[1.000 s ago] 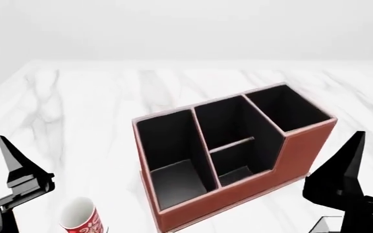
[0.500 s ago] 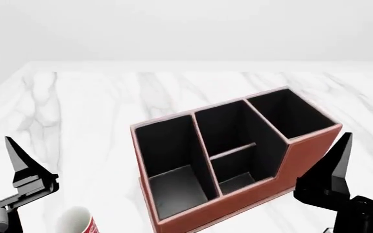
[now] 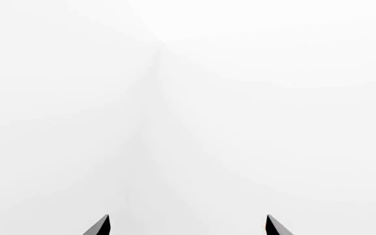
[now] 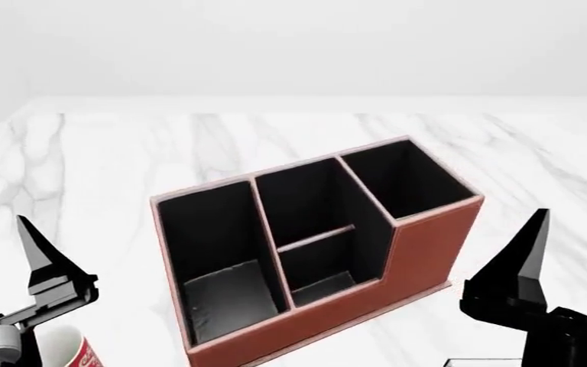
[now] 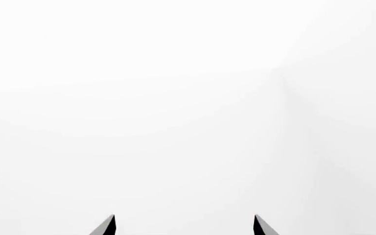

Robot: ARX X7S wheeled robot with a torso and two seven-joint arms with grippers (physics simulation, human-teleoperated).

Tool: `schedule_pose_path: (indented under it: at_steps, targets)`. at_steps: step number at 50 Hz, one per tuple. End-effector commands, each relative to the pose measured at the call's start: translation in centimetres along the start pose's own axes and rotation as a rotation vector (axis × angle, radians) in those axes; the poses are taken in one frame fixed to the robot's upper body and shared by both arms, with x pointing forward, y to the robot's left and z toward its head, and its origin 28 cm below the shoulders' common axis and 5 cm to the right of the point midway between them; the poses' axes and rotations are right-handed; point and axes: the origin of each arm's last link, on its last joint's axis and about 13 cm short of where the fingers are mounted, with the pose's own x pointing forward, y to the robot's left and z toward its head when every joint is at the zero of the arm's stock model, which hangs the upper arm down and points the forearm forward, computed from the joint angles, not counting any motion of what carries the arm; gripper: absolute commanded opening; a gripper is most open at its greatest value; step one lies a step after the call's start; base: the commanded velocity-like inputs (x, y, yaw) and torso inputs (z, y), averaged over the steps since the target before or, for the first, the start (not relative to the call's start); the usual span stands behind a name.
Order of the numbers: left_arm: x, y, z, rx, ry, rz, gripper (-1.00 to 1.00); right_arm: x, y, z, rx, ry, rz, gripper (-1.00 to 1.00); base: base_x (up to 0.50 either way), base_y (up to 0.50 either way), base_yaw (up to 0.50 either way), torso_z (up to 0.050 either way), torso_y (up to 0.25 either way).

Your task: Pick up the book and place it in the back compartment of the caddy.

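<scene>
The reddish-brown caddy (image 4: 431, 245) stands on the white marble table (image 4: 120, 153), turned at an angle. Its divided middle section has a nearer small cell, the front compartment (image 4: 322, 269), behind the low-cut reddish wall. The book does not clearly show; only a dark, pale-edged sliver lies at the bottom edge by my right gripper. My left gripper (image 4: 40, 264) is raised at the lower left, open and empty. My right gripper (image 4: 569, 279) is raised at the lower right of the caddy, open and empty. Both wrist views show only spread fingertips (image 3: 102, 226) (image 5: 108, 226) against blank white.
A red-and-white patterned mug (image 4: 69, 353) stands at the bottom left by my left gripper. The caddy's long undivided cell (image 4: 217, 260) is on its left and the tall-walled cell (image 4: 406, 180) on its right. White walls rise behind the table.
The head view has shifted: the caddy now sits further left in the picture, and the mug has slid left too. Both grippers stay open.
</scene>
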Motion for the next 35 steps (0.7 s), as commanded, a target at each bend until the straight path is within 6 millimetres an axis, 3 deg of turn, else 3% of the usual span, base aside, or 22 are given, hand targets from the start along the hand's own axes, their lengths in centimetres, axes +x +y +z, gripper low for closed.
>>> schedule_pose_path:
  at_steps: [1,13,18,28,35]
  targets:
    - [0.0,0.2,-0.1,0.011,-0.009,-0.001,1.0,0.0,-0.1,0.0,-0.019,-0.008,0.004,1.0,0.0,0.0,0.0,0.0,0.0]
    - [-0.1,0.0,-0.1,0.012,-0.001,-0.018,1.0,0.0,0.0,-0.1,-0.025,-0.001,-0.003,1.0,0.0,0.0,0.0,0.0,0.0]
    - [-0.2,-0.8,-0.2,0.005,0.036,-0.106,1.0,-0.1,0.0,-0.1,-0.026,0.0,-0.002,1.0,0.0,0.0,0.0,0.0,0.0]
    - [-1.6,-6.4,0.1,-0.06,0.141,-0.599,1.0,-0.2,0.2,0.1,-0.019,0.003,0.009,1.0,0.0,0.0,0.0,0.0,0.0]
    - [-2.2,-8.6,-0.9,-0.073,0.169,-0.709,1.0,-0.3,0.2,0.0,-0.017,0.007,0.013,1.0,0.0,0.0,0.0,0.0,0.0]
